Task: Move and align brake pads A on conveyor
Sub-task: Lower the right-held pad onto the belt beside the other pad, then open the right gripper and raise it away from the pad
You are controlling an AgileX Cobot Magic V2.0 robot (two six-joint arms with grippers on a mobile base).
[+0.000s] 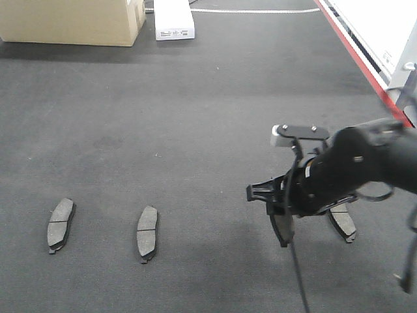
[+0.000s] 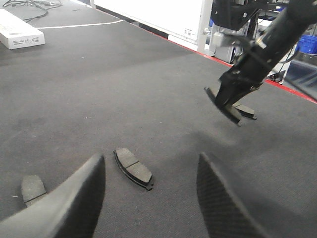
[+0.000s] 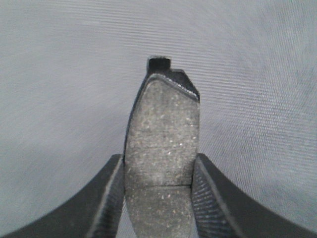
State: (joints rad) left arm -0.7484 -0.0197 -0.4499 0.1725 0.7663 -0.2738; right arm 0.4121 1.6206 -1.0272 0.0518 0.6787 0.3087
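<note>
Even, diffuse overhead light leaves the conveyor [image 1: 195, 130] flat and matte, free of glare. Soft shadows pool just under the right gripper [image 1: 285, 225] and the brake pad [image 3: 161, 148] it clamps. Its wrist view shows the belt behind streaked with blur; in the front view the white side panel [image 1: 384, 26] is overexposed.

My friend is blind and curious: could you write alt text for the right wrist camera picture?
Close-up of a brake pad clamped between the two dark fingers of the right gripper, its speckled grey friction face toward the camera and its centre groove showing near the bottom. Behind it lies the blurred dark grey conveyor.
</note>
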